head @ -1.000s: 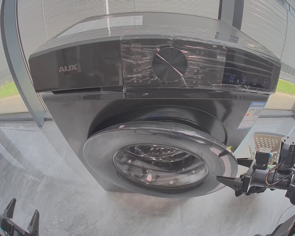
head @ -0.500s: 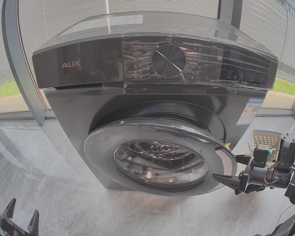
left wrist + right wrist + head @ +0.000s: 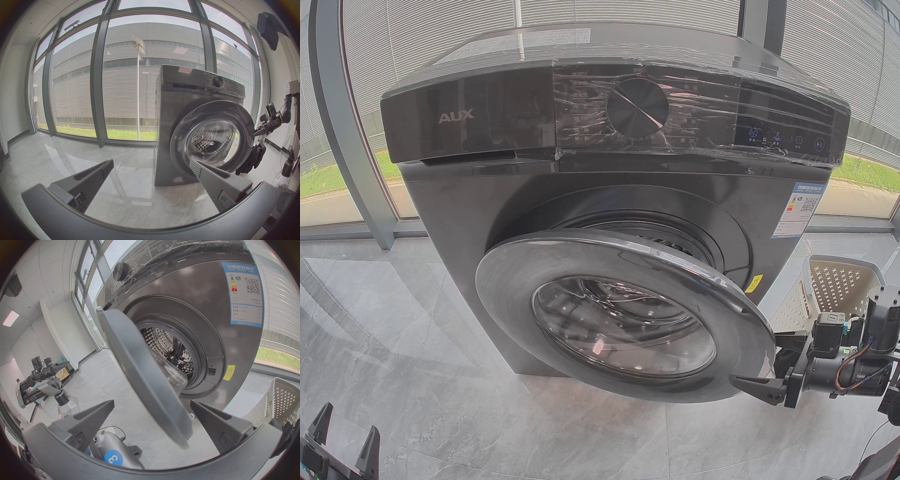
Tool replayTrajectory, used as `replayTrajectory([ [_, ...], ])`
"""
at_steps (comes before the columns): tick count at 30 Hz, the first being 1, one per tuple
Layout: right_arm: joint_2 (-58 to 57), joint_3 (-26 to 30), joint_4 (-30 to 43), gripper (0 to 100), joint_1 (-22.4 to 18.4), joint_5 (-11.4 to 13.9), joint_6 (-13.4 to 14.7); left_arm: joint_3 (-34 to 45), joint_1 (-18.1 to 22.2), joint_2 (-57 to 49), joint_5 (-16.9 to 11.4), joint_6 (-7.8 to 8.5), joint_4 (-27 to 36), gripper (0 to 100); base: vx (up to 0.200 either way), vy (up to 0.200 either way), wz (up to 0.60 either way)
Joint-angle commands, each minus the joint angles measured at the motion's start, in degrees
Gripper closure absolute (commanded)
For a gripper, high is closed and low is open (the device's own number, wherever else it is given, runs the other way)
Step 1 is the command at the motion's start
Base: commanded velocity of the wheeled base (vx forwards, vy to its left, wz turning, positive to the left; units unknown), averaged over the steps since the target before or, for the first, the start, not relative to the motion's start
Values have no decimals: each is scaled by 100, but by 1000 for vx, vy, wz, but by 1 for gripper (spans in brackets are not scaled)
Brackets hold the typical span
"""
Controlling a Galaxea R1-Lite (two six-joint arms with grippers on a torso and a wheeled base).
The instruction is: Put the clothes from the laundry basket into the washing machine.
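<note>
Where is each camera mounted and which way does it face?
Head view: on the robot's head, facing forward and down at the washing machine and its part-open door; left end effector low left, right end effector at the door's rim.
Left wrist view: on the left wrist, low, facing across the floor to the machine's side and door; its open fingers frame it.
Right wrist view: on the right wrist, facing the drum past the door's rim, between its open fingers.
Shared: head and right wrist views show the laundry basket.
</note>
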Motion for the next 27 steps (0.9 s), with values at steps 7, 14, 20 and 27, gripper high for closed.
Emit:
replayTrajectory([
  [7,169,-212,-7,0,82,-232,14,101,-2,-96,2,0,-1,0,-171,0,0],
  [14,-15,148,-7,0,495,-249,111,101,-2,-96,2,0,-1,0,0,0,0],
  [20,-68,104,-16,0,416,-267,102,101,-2,-96,2,9,-1,0,0,0,0],
  [27,249,-212,-16,0,372,-276,137,101,-2,-96,2,-9,-1,0,-86,0,0],
])
